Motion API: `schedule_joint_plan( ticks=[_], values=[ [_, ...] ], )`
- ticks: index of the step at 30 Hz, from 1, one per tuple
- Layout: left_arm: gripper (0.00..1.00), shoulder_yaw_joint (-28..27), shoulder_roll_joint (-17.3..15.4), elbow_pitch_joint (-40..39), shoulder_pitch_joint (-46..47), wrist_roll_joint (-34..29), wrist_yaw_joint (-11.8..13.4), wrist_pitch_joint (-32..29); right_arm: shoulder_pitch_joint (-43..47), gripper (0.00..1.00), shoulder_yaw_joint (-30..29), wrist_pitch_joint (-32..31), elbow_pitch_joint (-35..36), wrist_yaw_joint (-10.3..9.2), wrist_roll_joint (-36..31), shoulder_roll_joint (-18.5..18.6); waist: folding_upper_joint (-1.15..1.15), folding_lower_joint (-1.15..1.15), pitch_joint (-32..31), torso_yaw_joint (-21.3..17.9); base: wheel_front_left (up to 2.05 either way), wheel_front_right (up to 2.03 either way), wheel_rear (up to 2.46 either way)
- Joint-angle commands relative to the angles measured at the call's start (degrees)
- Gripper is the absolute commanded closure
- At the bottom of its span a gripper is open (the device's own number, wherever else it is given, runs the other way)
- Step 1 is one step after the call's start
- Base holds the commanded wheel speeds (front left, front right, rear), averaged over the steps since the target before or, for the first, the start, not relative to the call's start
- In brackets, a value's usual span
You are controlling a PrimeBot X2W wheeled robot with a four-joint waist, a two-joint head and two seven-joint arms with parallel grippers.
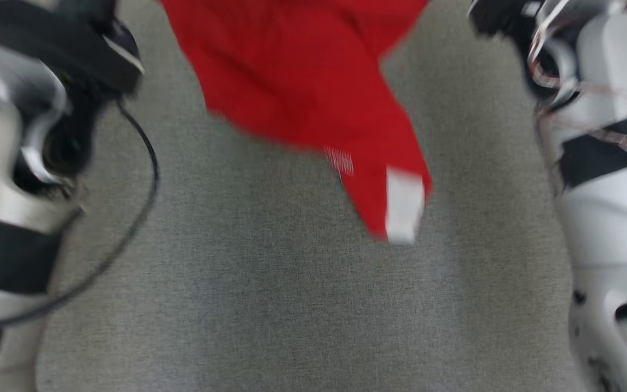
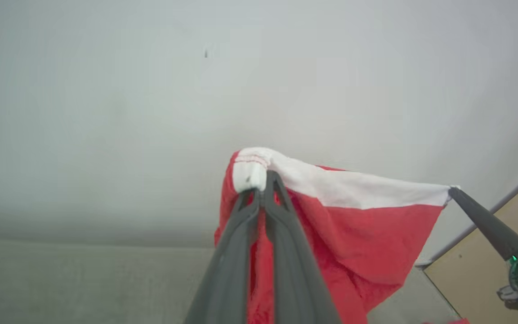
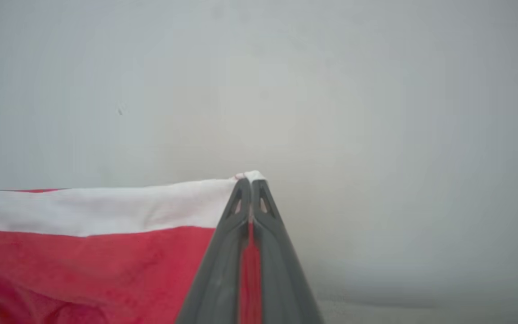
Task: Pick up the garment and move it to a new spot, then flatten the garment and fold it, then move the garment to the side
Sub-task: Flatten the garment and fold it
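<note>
The left gripper (image 2: 259, 183) is pinching one end of the garment's white band (image 2: 353, 189), its two dark fingers pressed together on the cloth at the centre of the left wrist view. The right gripper (image 3: 251, 181) is clamping the other end, its fingers closed with a sliver of red showing between them at the centre of the right wrist view. Between the two grips the band is stretching out nearly straight and the red garment (image 1: 302, 81) is hanging from it. The hold seems meant to let the fabric's own weight pull the creases out before it is laid down. In the blurred head view the garment is occupying the upper centre of the frame over the grey surface (image 1: 270, 316), and a tail with a white patch (image 1: 403, 204) is dangling toward the middle. Whether that tail is touching the surface cannot be told. Judging by this, the garment is being carried in the air toward its new spot, with flattening and folding not yet done.
</note>
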State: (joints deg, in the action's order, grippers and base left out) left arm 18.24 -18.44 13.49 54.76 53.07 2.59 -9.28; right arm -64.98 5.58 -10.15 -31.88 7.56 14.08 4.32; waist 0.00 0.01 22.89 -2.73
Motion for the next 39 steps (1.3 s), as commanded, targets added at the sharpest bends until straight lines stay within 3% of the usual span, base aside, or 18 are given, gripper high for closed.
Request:
schedule_joint_plan(
  ticks=[1, 6, 9, 13, 17, 20, 27, 34, 39],
  values=[
    [1.0, -0.8, -0.7, -0.1, 3.1, -0.4, -0.4, 0.2, -2.9, 1.0, -0.4, 2.6, -1.2, -0.12, -1.0, 1.0, 0.0, -0.01, 5.1, -1.2, 0.0, 0.0, 0.0],
    [1.0, -5.0, -1.8, -0.7, 13.6, -1.6, -1.5, 5.5, -13.6, 1.0, -5.7, 14.2, -5.4, -0.12, -3.8, 0.7, 0.0, -0.01, 7.2, -1.4, 0.0, 0.0, 0.0],
    [1.0, -7.6, -1.9, -1.2, 19.8, -3.2, -3.7, 12.4, -19.9, 1.0, -10.4, 22.6, -7.2, -0.14, -7.9, 0.5, 0.0, -0.01, 7.4, -1.5, 0.0, 0.0, 0.0],
    [1.0, -8.6, 0.0, -0.5, 20.3, -1.8, -6.0, 17.2, -21.3, 1.0, -12.2, 24.8, -8.2, -0.17, -11.2, 0.2, 0.0, -0.01, 7.9, -1.0, 0.0, 0.0, 0.0],
    [1.0, -5.8, 1.5, 1.2, 13.5, -2.1, -7.9, 19.4, -17.2, 1.0, -8.4, 24.8, -11.5, -0.15, -12.2, 1.3, 0.0, -0.01, 8.1, -0.2, 0.0, 0.0, 0.0],
    [1.0, -3.0, 2.8, 2.3, 6.3, -3.0, -8.9, 21.5, -12.5, 1.0, -4.3, 22.9, -14.0, -0.13, -10.3, 2.6, 0.0, -0.01, 7.3, 0.4, 0.0, 0.0, 0.0],
    [1.0, 5.6, 2.2, 6.5, -11.5, -10.5, -9.5, 24.0, 4.0, 1.0, 6.7, 13.3, -13.4, -0.13, -1.3, 6.3, 0.0, -0.01, 0.8, 0.9, 0.0, 0.0, 0.0],
    [1.0, 7.1, 3.7, 8.0, -27.0, -13.8, -8.6, 24.5, 21.8, 1.0, 12.2, 2.1, -2.5, -0.12, 6.5, 11.0, 0.0, -0.01, -6.5, 0.8, 0.0, 0.0, 0.0],
    [1.0, 7.5, 4.1, 6.3, -34.0, -15.4, -7.9, 24.5, 32.2, 1.0, 11.4, -3.7, 6.5, -0.13, 9.0, 13.7, 0.0, -0.01, -9.2, 1.4, 0.0, 0.0, 0.0]
  ],
)
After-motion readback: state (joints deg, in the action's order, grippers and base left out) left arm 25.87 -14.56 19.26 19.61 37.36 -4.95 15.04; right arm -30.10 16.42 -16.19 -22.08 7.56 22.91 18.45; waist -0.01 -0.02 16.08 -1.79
